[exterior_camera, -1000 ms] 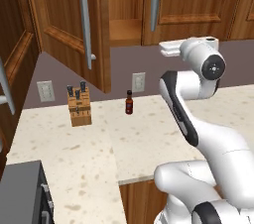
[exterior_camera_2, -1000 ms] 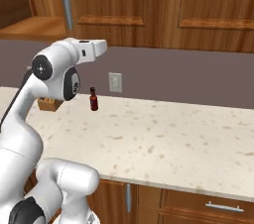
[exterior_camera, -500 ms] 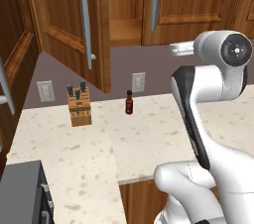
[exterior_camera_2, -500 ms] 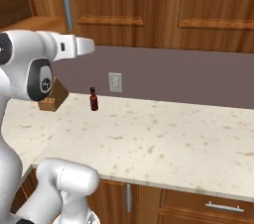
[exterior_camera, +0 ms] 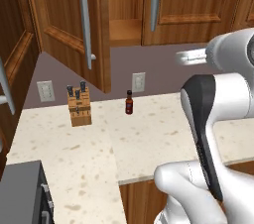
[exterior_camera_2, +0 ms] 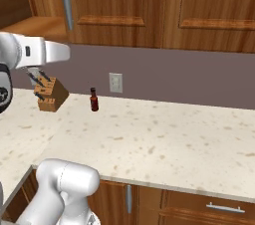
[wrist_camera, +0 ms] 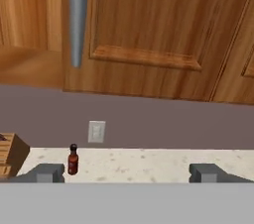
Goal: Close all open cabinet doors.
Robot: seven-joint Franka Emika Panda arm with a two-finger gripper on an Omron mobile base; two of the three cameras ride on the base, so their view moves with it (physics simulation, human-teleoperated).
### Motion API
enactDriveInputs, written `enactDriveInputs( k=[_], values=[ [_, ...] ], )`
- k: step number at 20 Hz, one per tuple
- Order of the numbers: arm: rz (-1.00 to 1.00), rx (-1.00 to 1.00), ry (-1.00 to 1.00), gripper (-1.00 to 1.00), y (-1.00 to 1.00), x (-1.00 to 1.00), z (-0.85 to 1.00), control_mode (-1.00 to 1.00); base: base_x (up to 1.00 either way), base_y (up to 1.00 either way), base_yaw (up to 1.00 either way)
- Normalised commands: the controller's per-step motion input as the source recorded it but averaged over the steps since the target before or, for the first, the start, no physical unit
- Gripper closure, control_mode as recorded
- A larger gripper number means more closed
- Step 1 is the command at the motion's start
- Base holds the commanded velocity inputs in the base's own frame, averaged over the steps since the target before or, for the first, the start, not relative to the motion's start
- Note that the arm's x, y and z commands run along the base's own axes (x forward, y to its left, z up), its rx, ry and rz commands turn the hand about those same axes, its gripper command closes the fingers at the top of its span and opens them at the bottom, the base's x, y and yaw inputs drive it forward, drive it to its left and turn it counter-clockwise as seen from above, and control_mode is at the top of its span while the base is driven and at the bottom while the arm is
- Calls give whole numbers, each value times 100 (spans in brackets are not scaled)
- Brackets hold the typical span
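1. From where I stand, the open cabinet door point(exterior_camera: 74, 25) hangs out over the bench at the back left, swung away from the wall, its long silver bar handle point(exterior_camera: 85, 17) running straight up and down. Its edge comes down above the knife block point(exterior_camera: 79, 105).
2. A second door point(exterior_camera: 12, 69), at the far left edge, is shut.
3. Between the open leaf and the closed door point(exterior_camera: 196, 5) to its right, the cabinet's bare shelf point(exterior_camera: 124, 29) shows.
4. The claw point(wrist_camera: 127, 173) is held high, level with the bottom of the wall cabinets, pointing at the wall. Its two fingertips point(wrist_camera: 47, 172) stand wide apart with nothing between them.
5. What the next move turns on, I'd say: the open leaf lies up and to the left of the claw, so the hand must travel left past the door's free edge and push it rightward toward the wall.
6. The small dark sauce bottle point(exterior_camera: 129, 102) sits near the back edge of the bench, below that path and apart from it.
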Motion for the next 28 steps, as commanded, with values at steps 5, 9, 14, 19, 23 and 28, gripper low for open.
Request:
enactDriveInputs(
  k=[5,9,14,19,23,28],
  values=[
    [0,0,0,-100,42,-82,0,-100,0,0,0],
    [-2,0,0,-100,44,-76,0,-100,0,0,0],
    [-1,0,0,-100,51,-57,-1,-100,0,0,0],
    [0,0,-13,-100,57,-26,-10,-100,0,0,0],
    [0,0,-11,-100,55,-4,-28,-100,0,0,0],
    [1,0,-10,-100,48,4,-31,-100,0,0,0]
  ],
)
